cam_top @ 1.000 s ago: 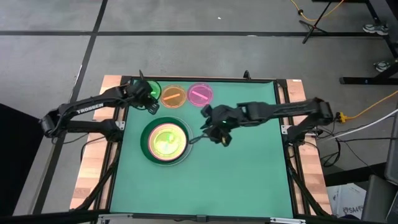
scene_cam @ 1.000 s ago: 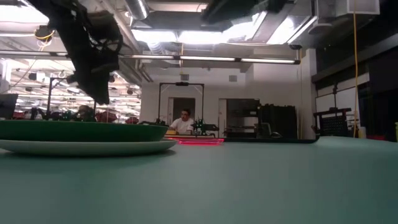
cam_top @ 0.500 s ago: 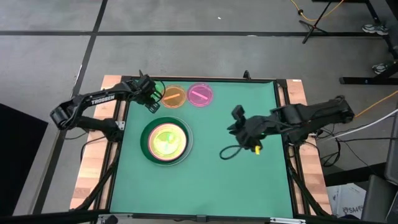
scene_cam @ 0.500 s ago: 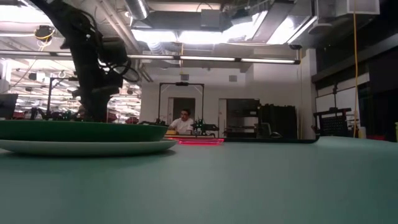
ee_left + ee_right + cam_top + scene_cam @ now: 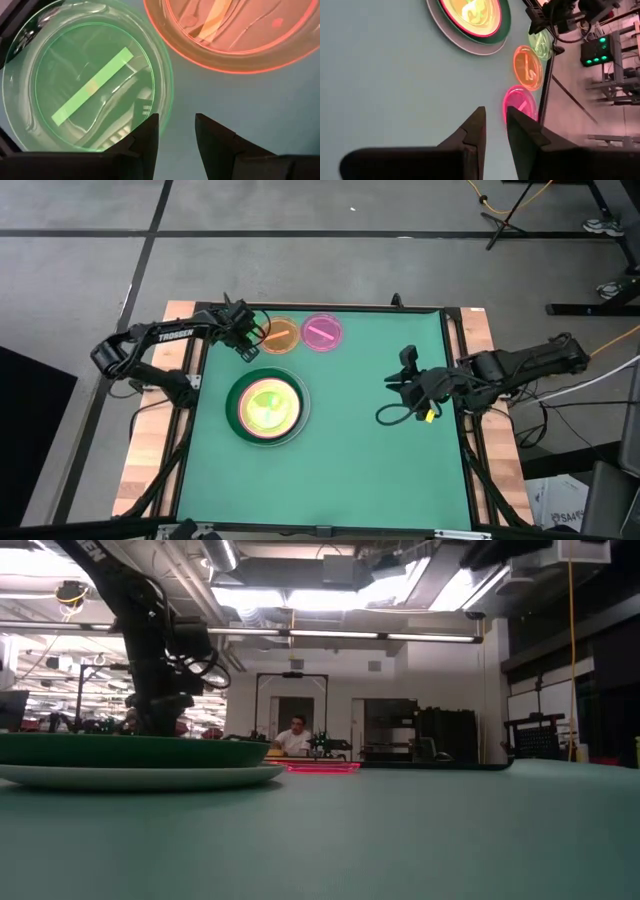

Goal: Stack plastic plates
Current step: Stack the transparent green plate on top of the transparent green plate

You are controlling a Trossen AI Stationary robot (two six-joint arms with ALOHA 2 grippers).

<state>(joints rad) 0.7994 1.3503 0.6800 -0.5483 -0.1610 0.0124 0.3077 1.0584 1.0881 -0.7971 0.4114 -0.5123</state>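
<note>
A stack [image 5: 267,408] stands left of centre: a white plate at the bottom, then dark green, magenta and cream, with a small green one on top. At the far edge lie three small translucent plates: green [image 5: 90,85], orange [image 5: 280,335] and pink [image 5: 321,333]. My left gripper [image 5: 246,336] is low over the green plate, open by a narrow gap [image 5: 176,125]. Its fingers are at the rim nearest the orange plate [image 5: 235,30]. My right gripper [image 5: 406,372] hangs over the right part of the mat, slightly open [image 5: 495,117] and holding nothing. My left gripper comes from above at the green plate's rim [image 5: 169,100] on the side toward the orange plate. One finger [image 5: 147,132] is over the rim and the other [image 5: 210,132] is over the mat outside it. I cannot tell whether they touch the plate.
The green mat [image 5: 340,470] is bare between the stack and my right arm and along the near side. The low view shows the stack [image 5: 130,755] close by, my left arm [image 5: 160,690] behind it, and a person in the room far beyond.
My right gripper has drawn away from the stack toward the table's right edge. My left gripper has come down over the small green plate and edged slightly toward the orange one. No plate has moved.
</note>
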